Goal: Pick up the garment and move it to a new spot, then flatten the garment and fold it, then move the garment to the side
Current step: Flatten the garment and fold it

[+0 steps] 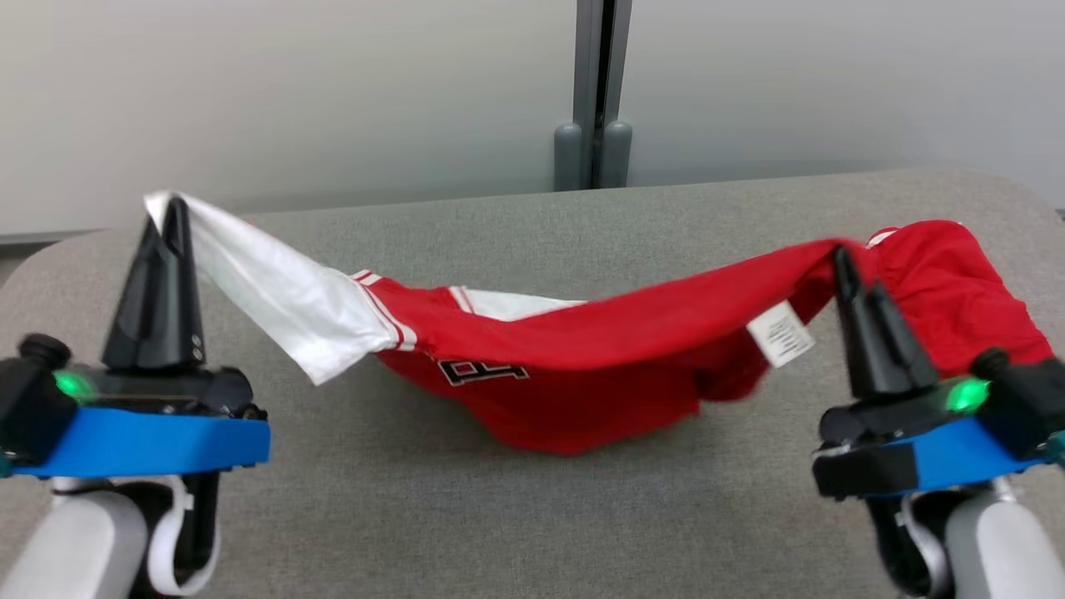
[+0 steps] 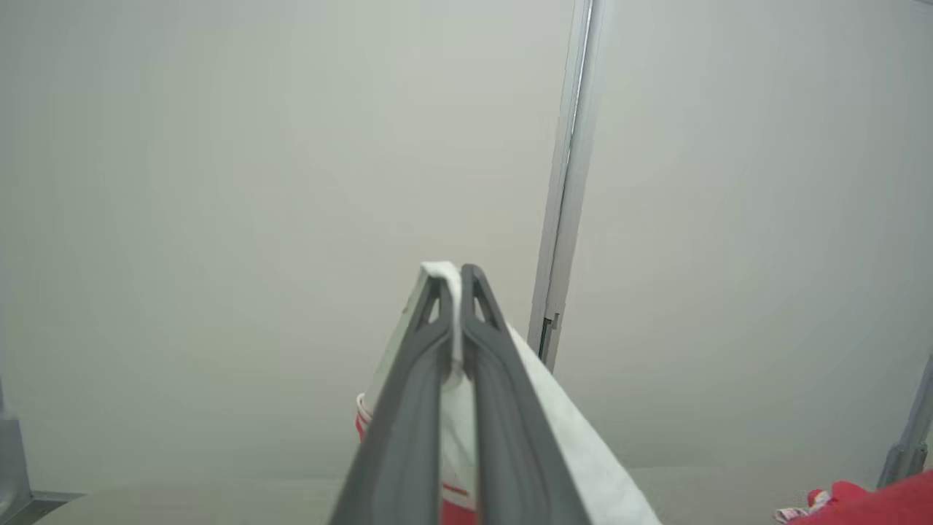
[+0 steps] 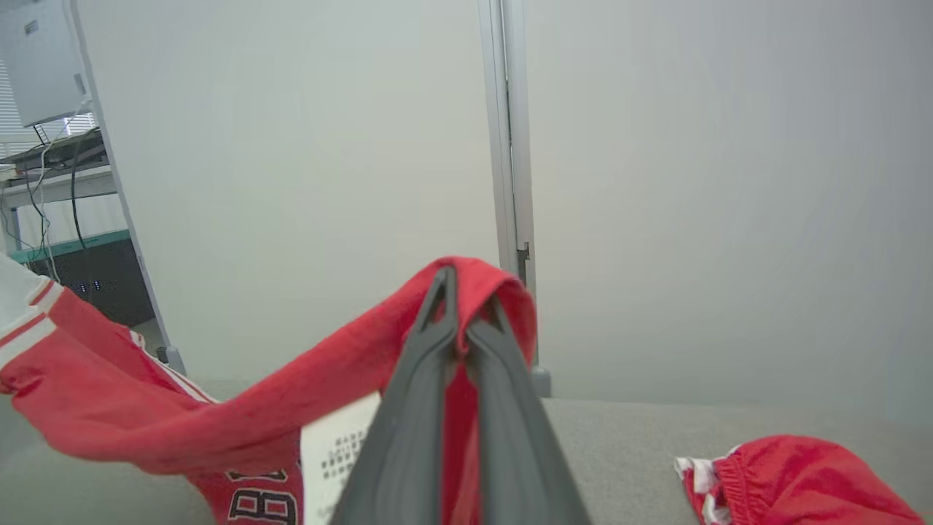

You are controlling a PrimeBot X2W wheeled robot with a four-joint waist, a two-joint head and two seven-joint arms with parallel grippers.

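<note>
**A:** Where does the garment sit for you right now?

**B:** Your garment (image 1: 582, 366) is strung between your two grippers. Its red middle sags lowest about midway between them, down at the grey table (image 1: 532, 516). I cannot tell whether it touches the surface.

**A:** And what does each hand have?

**B:** Your left gripper (image 1: 173, 208) is clamped tight on the tip of the white sleeve (image 1: 274, 291). In the left wrist view, white cloth pokes out between the closed fingers (image 2: 408, 408). Your right gripper (image 1: 857, 279) is pinched on a red edge, and in the right wrist view the cloth drapes over its fingertips (image 3: 437, 292).

**A:** Anything close to the right one?

**B:** The care label (image 1: 780, 333) hangs just inside it, towards your left gripper. On its outer side, more red cloth is bunched on the table.

**A:** And further out?

**B:** Beyond both grippers, past the table's far edge, stand pale wall panels (image 1: 250, 83) with a grey post (image 1: 599, 91) between them.
</note>
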